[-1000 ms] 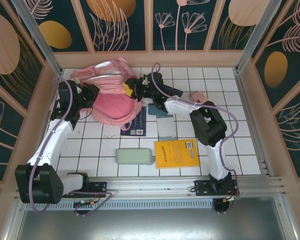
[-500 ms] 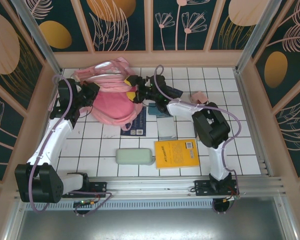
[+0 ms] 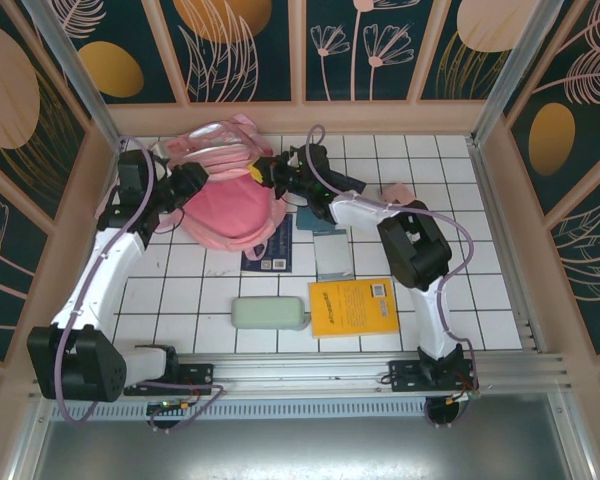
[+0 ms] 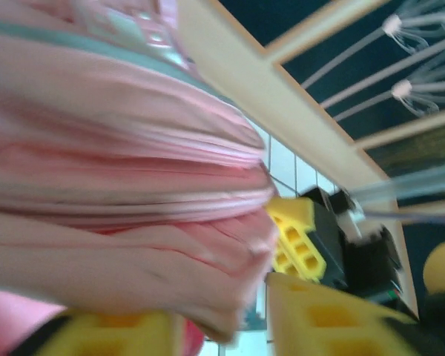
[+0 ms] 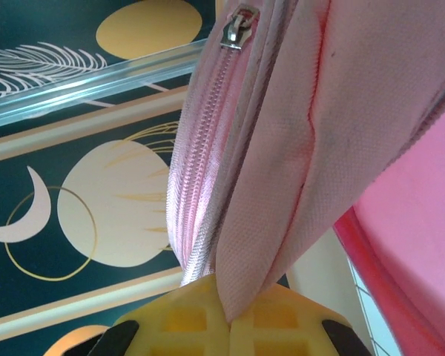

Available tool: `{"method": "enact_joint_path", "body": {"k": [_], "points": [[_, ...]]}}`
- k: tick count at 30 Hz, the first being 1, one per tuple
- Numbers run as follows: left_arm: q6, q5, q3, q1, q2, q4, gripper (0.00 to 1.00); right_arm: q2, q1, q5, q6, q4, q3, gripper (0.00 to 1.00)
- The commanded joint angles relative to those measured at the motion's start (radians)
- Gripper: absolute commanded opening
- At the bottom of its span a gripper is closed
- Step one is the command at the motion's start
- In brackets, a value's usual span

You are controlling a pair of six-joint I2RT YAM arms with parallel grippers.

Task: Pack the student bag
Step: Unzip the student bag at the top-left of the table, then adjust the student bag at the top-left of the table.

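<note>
Compared with a second ago, the student bag (image 3: 230, 205) bulges a little more toward three o'clock, its opening drawn that way, and only the right gripper has closed on its rim. The bag lies at about eleven o'clock on the white tiled table (image 3: 460, 290), its straps lying out to the left and front.

The right gripper (image 3: 264, 174) sits at the bag's three o'clock edge. In its wrist view the right gripper (image 5: 230, 326) has its yellow pads pressed together on a fold of pink fabric (image 5: 341, 111) just below the zipper (image 5: 208, 126), with the metal pull (image 5: 237, 26) hanging free above. The left gripper (image 3: 192, 180) is at the bag's nine o'clock side. In the blurred left wrist view its fingers (image 4: 319, 304) stand spread, with a fold of the bag (image 4: 119, 148) lying loosely between them rather than pinched.

The step in hand looks like opening the bag's mouth. To do it well, the left gripper probably needs to close on the opposite rim, and the two should then pull gently apart without twisting the zipper.

Both arms reach far forward, elbows raised and wrists turned inward toward each other.

Toward six o'clock wait a dark blue booklet (image 3: 273, 247), a grey notebook (image 3: 333, 252), a pale green case (image 3: 270, 313) and a yellow book (image 3: 352, 307).
</note>
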Motion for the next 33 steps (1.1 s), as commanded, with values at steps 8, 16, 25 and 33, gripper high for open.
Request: {"method": "enact_joint_path", "body": {"k": [8,16,25,33], "points": [[0.630,-0.292,0.333,-0.185,0.079,-0.346,0.70,-0.005,-0.031,-0.067,-0.087,-0.094,0.076,0.00],[0.848,-0.707,0.381,-0.435,0.241,-0.450,0.77,-0.019,-0.049,-0.108,-0.105,-0.125,0.061,0.00],[0.923,-0.936,0.260,-0.520,0.281,-0.420,0.85,-0.023,-0.066,-0.122,-0.084,-0.102,0.032,0.00],[0.946,-1.079,0.163,-0.520,0.289,-0.327,0.83,-0.018,-0.062,-0.126,-0.070,-0.103,0.067,0.00]]}}
